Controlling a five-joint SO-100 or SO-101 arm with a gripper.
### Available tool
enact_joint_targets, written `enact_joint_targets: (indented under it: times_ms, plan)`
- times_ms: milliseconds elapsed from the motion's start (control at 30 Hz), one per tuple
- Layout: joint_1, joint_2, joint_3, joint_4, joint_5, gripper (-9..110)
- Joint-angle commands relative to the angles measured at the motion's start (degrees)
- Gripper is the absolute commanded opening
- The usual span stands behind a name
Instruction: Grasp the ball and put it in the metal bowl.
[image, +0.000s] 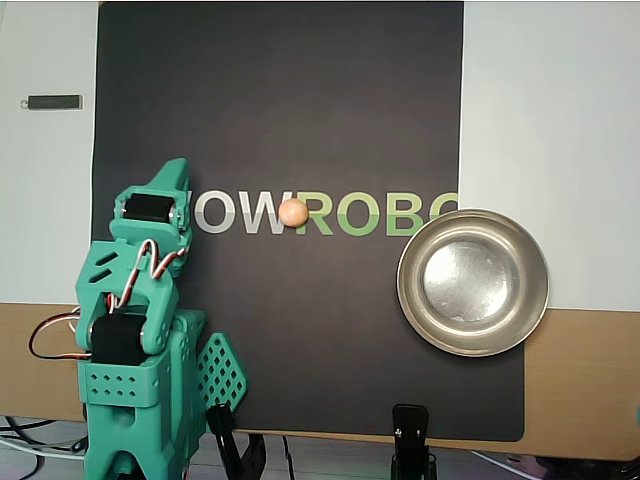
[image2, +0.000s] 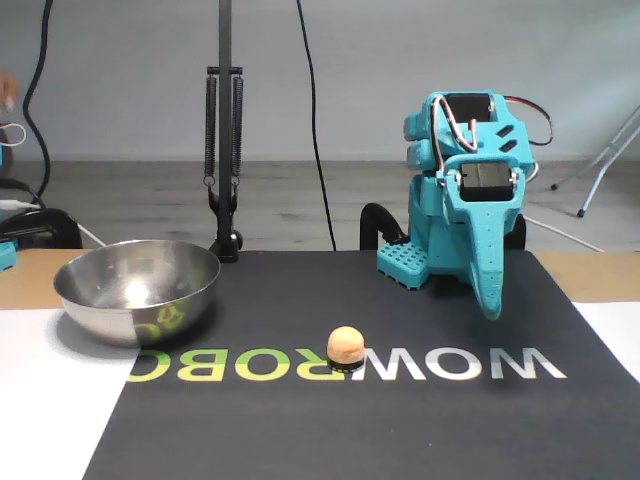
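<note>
The ball (image: 293, 212) (image2: 346, 345), small and peach-orange, rests on the black mat between the white and green letters. The metal bowl (image: 530, 300) (image2: 140, 310) stands empty at the mat's edge, to the right in the overhead view and to the left in the fixed view. My teal arm is folded over its base. Its gripper (image: 172, 175) (image2: 489, 305) is shut and holds nothing, tip pointing down at the mat. It hangs well apart from the ball, on the side away from the bowl.
A black mat (image: 280, 100) with large letters covers the middle of the white and wood table. A small dark bar (image: 52, 101) lies on the white area. Black clamps (image: 410, 440) and a spring-arm stand (image2: 224, 150) sit at the arm-side edge.
</note>
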Motion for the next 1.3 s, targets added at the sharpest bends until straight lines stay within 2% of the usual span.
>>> enact_joint_targets:
  times_ms: [0,1267]
  plan:
    - [0.0,3.16,1.93,0.0,-0.26,0]
    - [0.0,-0.53,-1.14,0.62,-0.18,0]
